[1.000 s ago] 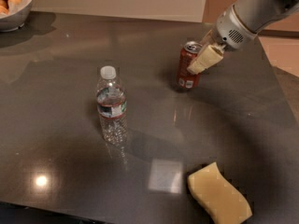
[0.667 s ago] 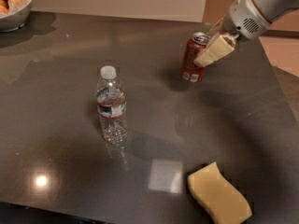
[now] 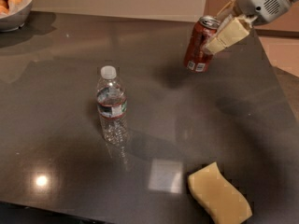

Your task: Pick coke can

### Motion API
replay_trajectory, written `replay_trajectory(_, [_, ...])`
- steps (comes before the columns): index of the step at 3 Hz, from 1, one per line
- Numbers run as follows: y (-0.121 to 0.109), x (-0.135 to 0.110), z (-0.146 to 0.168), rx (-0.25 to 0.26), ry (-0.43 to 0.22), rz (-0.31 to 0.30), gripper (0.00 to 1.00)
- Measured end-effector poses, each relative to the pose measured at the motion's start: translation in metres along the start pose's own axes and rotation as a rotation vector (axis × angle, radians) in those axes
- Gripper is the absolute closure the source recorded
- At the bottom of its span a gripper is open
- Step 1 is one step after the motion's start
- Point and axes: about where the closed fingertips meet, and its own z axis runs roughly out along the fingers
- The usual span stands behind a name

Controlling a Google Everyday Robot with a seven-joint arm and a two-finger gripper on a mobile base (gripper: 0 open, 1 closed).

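Note:
The coke can [image 3: 198,50] is dark red with a silver top and a white label patch near its base. It hangs tilted in the air above the dark table [image 3: 56,97], with its shadow on the table below it. My gripper [image 3: 216,35] comes in from the upper right and is shut on the can's upper part; one cream-coloured finger [image 3: 227,34] lies across the can's right side.
A clear plastic water bottle [image 3: 111,105] with a white cap stands upright left of centre. A yellow sponge [image 3: 218,193] lies at the front right. A bowl [image 3: 14,18] of orange fruit sits at the far left corner. The table's right edge runs diagonally under the arm.
The gripper has lifted the coke can off the table, up and to the right. The bottle and sponge have not moved.

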Motion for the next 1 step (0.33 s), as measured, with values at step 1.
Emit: replay_trajectory(1, [0.0003,-0.0016,-0.0017,0.000,-0.002,-0.004,1.00])
